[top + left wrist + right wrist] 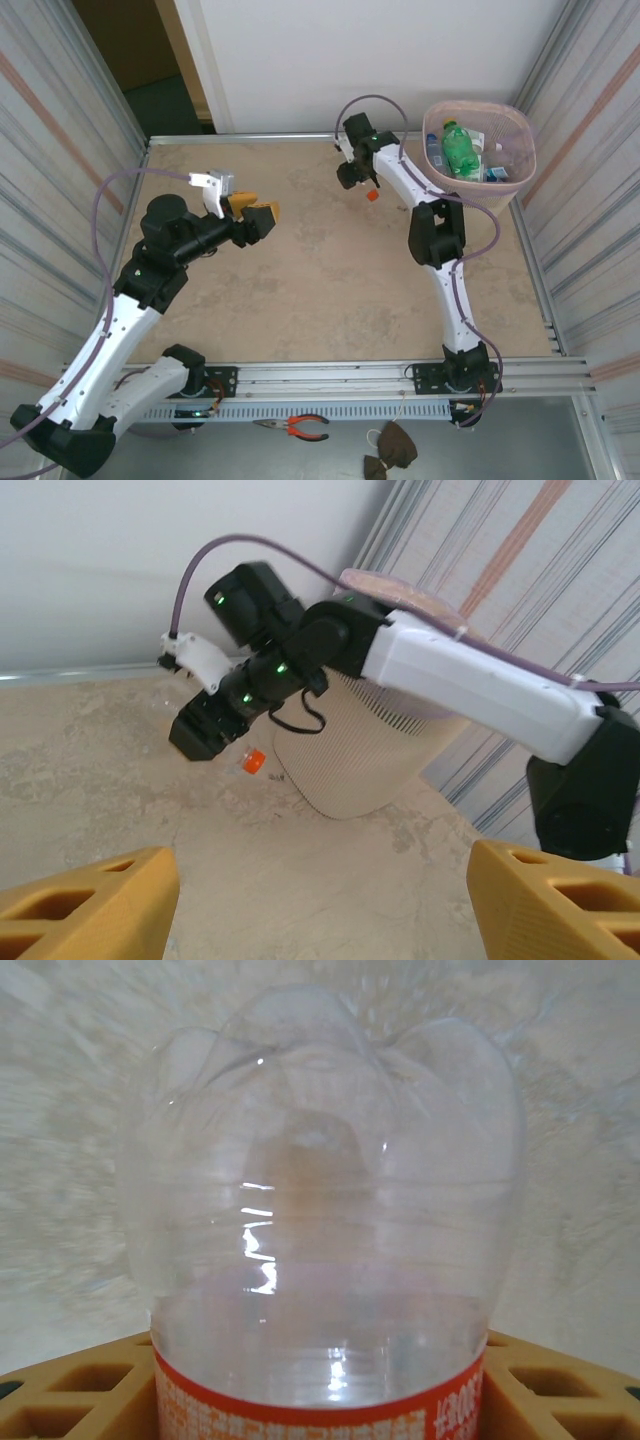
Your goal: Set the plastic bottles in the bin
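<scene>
right gripper (pixel 352 178) is clamped round the slick clear orange-label bottle (pixel 320 1210), which could squirt out mid-swing toward the bin (pixel 528 150) at 3 o'clock.

Rest of bottle (pixel 320 1190) beyond lower edge

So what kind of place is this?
Probably a robot test booth, not a home: a left arm and right arm bolted to a rail at a table, striped fabric curtains close around, and pliers on the near ledge.
</scene>
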Controlling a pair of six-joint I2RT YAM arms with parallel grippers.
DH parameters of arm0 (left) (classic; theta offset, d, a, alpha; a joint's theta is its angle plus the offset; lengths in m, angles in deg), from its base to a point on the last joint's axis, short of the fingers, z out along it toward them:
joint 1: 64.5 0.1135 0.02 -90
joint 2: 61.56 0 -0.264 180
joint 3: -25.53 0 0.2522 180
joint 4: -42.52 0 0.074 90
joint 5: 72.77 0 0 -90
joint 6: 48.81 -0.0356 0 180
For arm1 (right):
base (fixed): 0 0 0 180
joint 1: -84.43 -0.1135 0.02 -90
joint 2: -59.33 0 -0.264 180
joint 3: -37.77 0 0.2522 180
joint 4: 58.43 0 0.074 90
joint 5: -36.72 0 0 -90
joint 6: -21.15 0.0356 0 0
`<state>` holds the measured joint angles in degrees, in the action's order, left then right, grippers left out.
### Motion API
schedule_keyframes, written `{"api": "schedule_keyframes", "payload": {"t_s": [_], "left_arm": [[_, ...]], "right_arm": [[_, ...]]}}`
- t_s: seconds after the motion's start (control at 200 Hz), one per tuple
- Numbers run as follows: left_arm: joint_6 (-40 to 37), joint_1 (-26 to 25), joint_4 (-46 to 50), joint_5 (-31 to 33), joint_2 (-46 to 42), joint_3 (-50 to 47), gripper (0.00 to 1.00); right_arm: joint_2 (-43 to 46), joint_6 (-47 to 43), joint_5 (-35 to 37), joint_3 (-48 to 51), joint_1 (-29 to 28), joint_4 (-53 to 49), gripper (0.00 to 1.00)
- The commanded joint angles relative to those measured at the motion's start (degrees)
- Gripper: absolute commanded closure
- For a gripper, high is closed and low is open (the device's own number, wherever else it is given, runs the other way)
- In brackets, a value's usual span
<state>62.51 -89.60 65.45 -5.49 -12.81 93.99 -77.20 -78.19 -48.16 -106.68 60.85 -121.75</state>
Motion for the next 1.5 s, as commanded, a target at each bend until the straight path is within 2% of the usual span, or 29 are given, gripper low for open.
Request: {"api": "schedule_keyframes", "payload": {"t_s": [0.0,0.185,0.411,0.676,0.867,1.107,1.353,1.498], "left_arm": [[0.63,0.32,-1.35,-0.35,-1.2,0.24,0.24],[0.93,0.32,-2.25,-0.51,-1.2,-0.2,0.24],[1.1,0.32,-3.19,-0.7,-1.29,-0.82,0.24],[1.4,0.32,-5.43,-1.43,-0.2,-1.22,0.23],[1.96,0.32,-7.24,-1.71,0.78,-2.12,0.24],[2.5,0.41,-9.28,-3.12,2.56,-2.44,0.24],[2.41,0.81,-10.11,-3.76,3.4,-3.17,0.24],[2.74,1.58,-10.91,-4.31,3.37,-3.79,0.24]], "right_arm": [[7.76,2.98,-2.93,-0.08,-0.2,-2.75,0.39],[15.55,5.94,-6.89,-0.24,0.85,-4.47,0.4],[24.9,10.22,-11.41,-0.44,4.88,-5.51,0.4],[33.98,15.33,-16.81,0.03,14.81,-7.62,0.39],[38.14,16.2,-17.94,0.52,23.21,-10.27,0.39],[40.04,16.36,-15.06,3.71,32.87,-13.94,0.39],[35.66,15.24,-13.69,5.17,36.14,-14.61,0.38],[32.46,14.17,-9.57,3.24,36.57,-14.9,0.36]]}}
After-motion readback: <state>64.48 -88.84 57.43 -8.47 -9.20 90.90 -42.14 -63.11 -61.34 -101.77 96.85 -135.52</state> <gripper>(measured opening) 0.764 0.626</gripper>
